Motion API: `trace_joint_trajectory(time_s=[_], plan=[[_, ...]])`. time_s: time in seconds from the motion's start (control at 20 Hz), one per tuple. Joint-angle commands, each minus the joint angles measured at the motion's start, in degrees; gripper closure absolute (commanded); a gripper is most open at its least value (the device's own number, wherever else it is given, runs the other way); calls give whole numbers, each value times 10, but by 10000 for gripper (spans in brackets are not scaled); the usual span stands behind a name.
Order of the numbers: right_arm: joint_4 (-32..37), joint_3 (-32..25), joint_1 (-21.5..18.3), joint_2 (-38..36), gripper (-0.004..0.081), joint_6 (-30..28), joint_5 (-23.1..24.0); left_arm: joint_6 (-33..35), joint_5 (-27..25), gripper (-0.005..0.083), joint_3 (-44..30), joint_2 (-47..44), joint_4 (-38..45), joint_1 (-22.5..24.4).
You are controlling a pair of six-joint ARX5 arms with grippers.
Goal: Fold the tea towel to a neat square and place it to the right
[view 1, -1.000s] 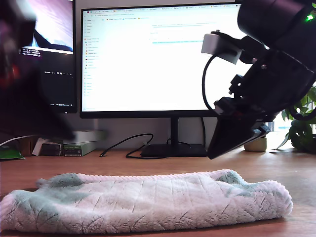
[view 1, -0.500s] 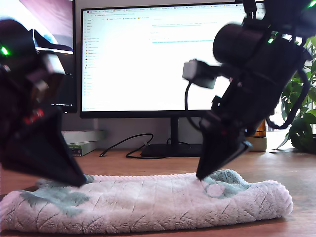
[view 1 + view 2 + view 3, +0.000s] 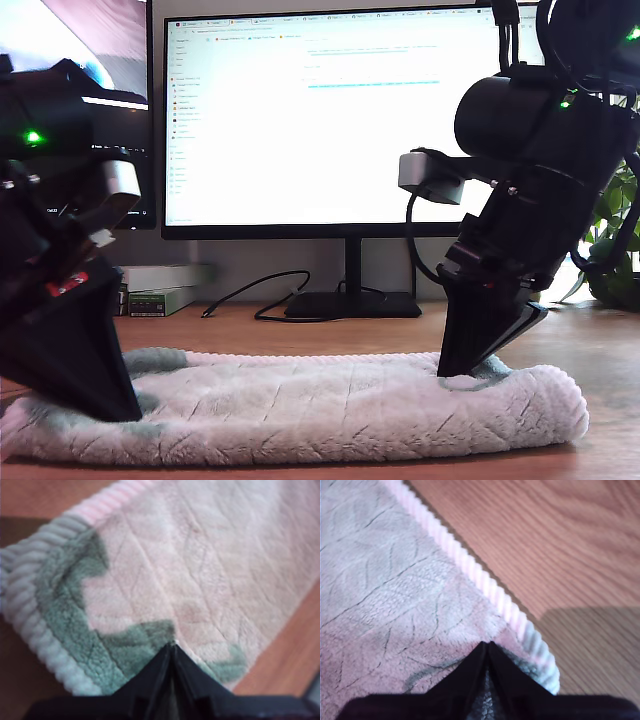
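Note:
The tea towel (image 3: 320, 405) lies folded as a long, thick strip across the wooden table, off-white fleece with green patches and a ribbed pink edge. In the exterior view one black arm (image 3: 60, 330) stands with its tip on the towel's end at that view's left. Another arm (image 3: 490, 320) touches the back edge towards that view's right. My first gripper (image 3: 172, 644) is shut, its tip on a green patch of the towel (image 3: 200, 565) near a ribbed corner. My second gripper (image 3: 487, 644) is shut too, resting on the towel (image 3: 385, 580) beside its ribbed edge. No cloth shows between either pair of jaws.
A large lit monitor (image 3: 320, 120) on a stand fills the back, with a second screen (image 3: 110, 60) at the exterior view's left. Cables (image 3: 260, 295) and small boxes (image 3: 165, 290) lie behind the towel. A plant (image 3: 615, 240) stands at that view's right. Bare wood (image 3: 560, 555) borders the towel.
Both arms came down onto the towel. The one at the exterior view's right swung from above to the back edge; the one at its left dropped onto the near end.

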Motion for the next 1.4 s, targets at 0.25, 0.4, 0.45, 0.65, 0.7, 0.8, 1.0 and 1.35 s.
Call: trace_joint_trajectory(time_s=[0.25, 0.4, 0.45, 0.65, 0.7, 0.8, 1.0, 1.35], plan=[[-51, -1, 26, 14, 777, 12, 58, 10, -35, 770, 6, 53, 26, 2], [-78, -1, 26, 14, 777, 27, 94, 26, -56, 770, 21, 59, 26, 1], [-87, -1, 26, 14, 777, 30, 102, 33, -66, 770, 27, 59, 26, 1], [-125, -1, 33, 14, 777, 55, 103, 64, -94, 770, 44, 59, 34, 1], [-136, -1, 39, 14, 777, 57, 103, 69, -96, 770, 44, 59, 46, 1], [-151, -1, 54, 14, 777, 60, 102, 73, -96, 770, 44, 59, 71, 1], [-170, -1, 85, 14, 777, 81, 99, 80, -96, 770, 45, 71, 110, 1], [-187, -1, 118, 14, 777, 113, 84, 100, -98, 770, 59, 146, 150, -2]])
